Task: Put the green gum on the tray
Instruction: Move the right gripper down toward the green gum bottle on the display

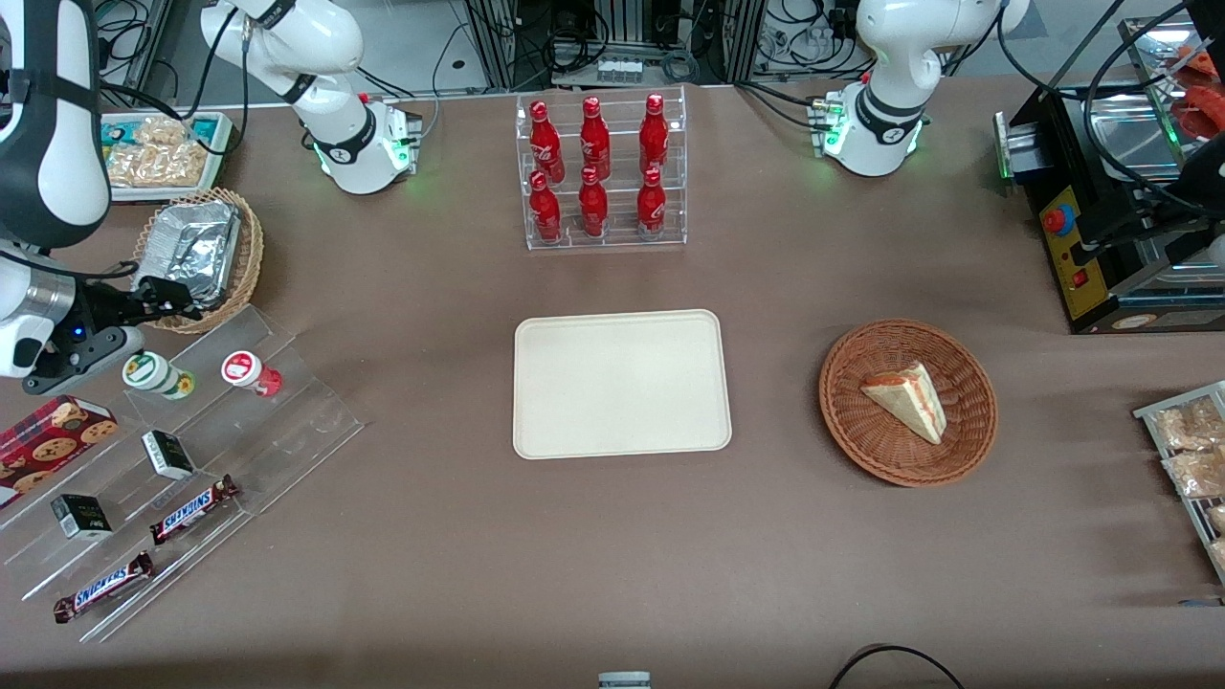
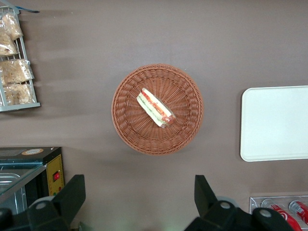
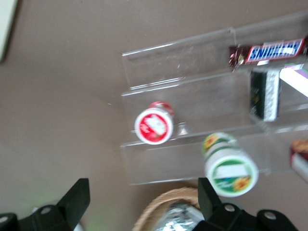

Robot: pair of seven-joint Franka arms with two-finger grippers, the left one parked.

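On the desk [image 1: 612, 555] we note a clear rack [image 1: 605, 172] holding six red cola bottles [image 1: 594, 139]. A round wicker basket [image 1: 907, 402] contains a wedge sandwich [image 1: 907, 400]. Toward the working arm's end, an acrylic stepped stand [image 1: 191, 459] carries a red-lidded gum bottle [image 1: 247, 371], two Snickers bars [image 1: 194, 509] and two small dark boxes [image 1: 168, 454].

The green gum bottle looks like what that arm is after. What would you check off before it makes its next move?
1. Green gum upright on the clear stepped rack: ok.
2. Gripper fingers open, nothing held: ok.
3. Gripper centred over the green gum: not ok, it sits off to one side.
4. Red-lidded bottle apart from the green one: ok.
5. Tray bare and ready: ok.
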